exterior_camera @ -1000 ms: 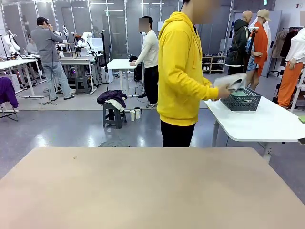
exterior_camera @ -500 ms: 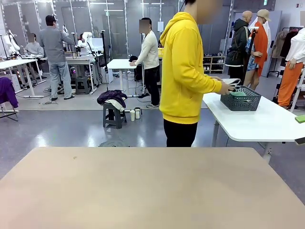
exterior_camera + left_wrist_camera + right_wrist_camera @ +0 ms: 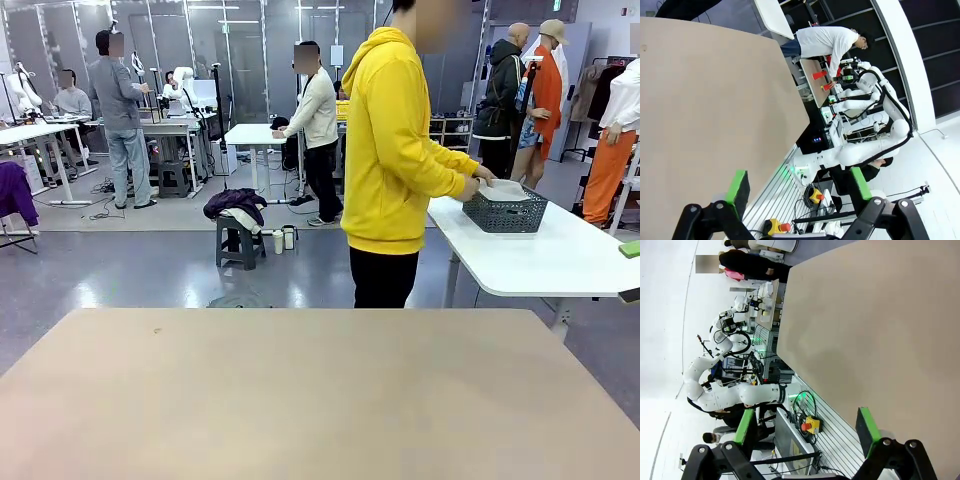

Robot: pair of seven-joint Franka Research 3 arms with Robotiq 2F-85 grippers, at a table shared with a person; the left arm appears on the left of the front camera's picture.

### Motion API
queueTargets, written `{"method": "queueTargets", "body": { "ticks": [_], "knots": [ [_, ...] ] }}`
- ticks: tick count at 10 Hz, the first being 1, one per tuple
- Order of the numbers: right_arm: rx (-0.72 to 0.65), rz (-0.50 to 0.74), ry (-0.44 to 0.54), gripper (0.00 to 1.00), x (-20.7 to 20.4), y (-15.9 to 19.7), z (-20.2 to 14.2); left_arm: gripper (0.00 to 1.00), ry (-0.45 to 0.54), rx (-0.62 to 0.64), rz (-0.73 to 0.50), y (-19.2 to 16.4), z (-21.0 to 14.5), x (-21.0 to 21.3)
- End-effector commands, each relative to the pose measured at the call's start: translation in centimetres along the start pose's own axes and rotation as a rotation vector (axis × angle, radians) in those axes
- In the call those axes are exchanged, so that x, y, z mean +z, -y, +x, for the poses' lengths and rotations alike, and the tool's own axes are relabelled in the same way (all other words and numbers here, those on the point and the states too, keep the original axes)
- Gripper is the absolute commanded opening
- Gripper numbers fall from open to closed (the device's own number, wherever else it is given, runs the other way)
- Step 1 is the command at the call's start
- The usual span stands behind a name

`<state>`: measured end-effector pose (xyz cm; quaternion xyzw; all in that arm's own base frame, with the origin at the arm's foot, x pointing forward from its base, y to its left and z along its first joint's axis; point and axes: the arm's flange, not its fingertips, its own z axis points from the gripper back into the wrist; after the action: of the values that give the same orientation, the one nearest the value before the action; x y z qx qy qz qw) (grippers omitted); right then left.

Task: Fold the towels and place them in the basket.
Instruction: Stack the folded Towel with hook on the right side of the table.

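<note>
The big tan table (image 3: 300,390) in front of the robot lies bare, and beyond it a person in a yellow hoodie (image 3: 395,150) stands side-on at a white side table (image 3: 560,255) off to the right. On that white table sits the dark lattice basket (image 3: 505,212), with a pale folded towel (image 3: 505,189) lying on top of it, and the person's hands (image 3: 473,183) rest at the basket's near rim. Over the tan table's edge, the left gripper (image 3: 799,185) hangs with its green-padded fingers spread wide and nothing between them. The right gripper (image 3: 807,427) is the same, jaws fully apart and holding nothing
</note>
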<state>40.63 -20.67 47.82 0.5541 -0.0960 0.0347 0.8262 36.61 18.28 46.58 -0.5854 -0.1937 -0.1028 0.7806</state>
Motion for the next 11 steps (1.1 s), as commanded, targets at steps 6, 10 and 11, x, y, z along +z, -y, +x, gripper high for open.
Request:
{"method": "queueTargets", "body": {
  "ticks": [6, 10, 11],
  "knots": [
    [0.006, 0.005, 0.0, 1.0, -0.02, 0.02, -0.06, 1.0, 0.002, -0.008, -0.021, -0.01, -0.04, 0.03],
    [0.006, 0.005, 0.0, 1.0, -0.02, 0.02, -0.06, 1.0, 0.002, -0.008, -0.021, -0.01, -0.04, 0.03],
    [0.006, 0.005, 0.0, 1.0, -0.02, 0.02, -0.06, 1.0, 0.002, -0.008, -0.021, -0.01, -0.04, 0.03]
  ]
}}
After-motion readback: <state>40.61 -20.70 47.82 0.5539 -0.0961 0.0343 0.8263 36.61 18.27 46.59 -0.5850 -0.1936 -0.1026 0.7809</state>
